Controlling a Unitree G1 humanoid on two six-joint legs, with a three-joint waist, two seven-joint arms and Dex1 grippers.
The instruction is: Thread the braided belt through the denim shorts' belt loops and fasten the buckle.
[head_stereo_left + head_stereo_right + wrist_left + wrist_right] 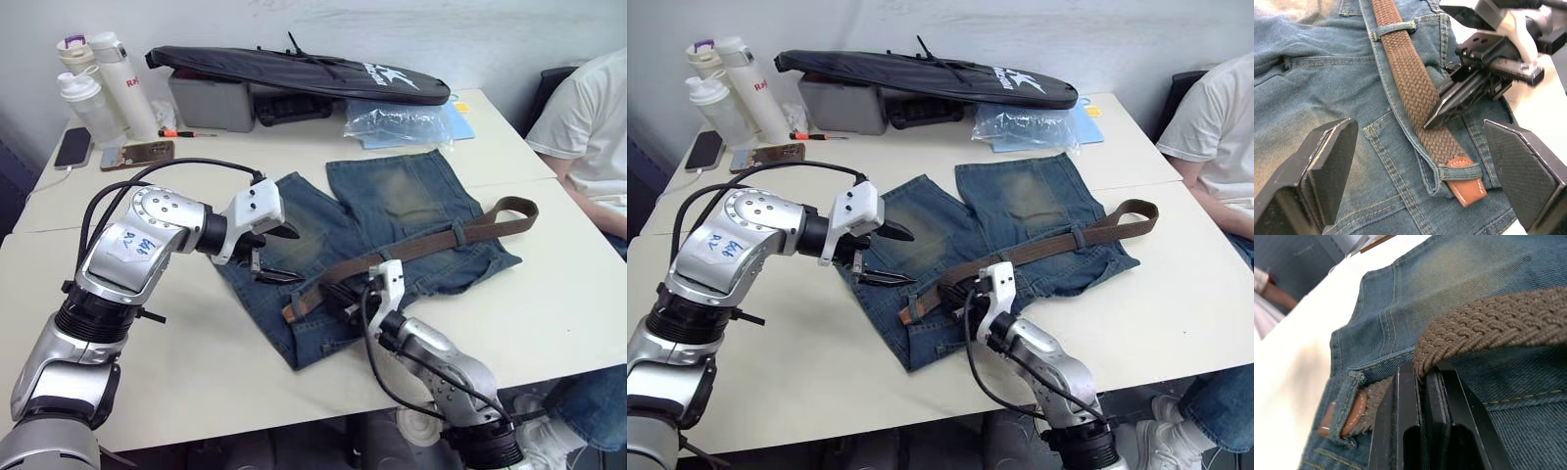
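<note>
The faded denim shorts (392,211) lie flat on the white table (176,352). The braided belt (431,243) runs along the waistband under several belt loops (1393,30). Its tan leather tip (1466,187) pokes out of the last loop (1459,171) at the left end, and its far end folds back at the right (517,209). My right gripper (355,292) is shut on the braid near the tan tip. My left gripper (294,257) hovers open just above the shorts, left of the right gripper. The buckle is out of view.
A long black bag (294,70) on a grey box (211,103), bottles (98,88), two phones (73,147), and a clear plastic bag (402,122) line the table's far side. A person in a white shirt (588,127) sits at the right edge.
</note>
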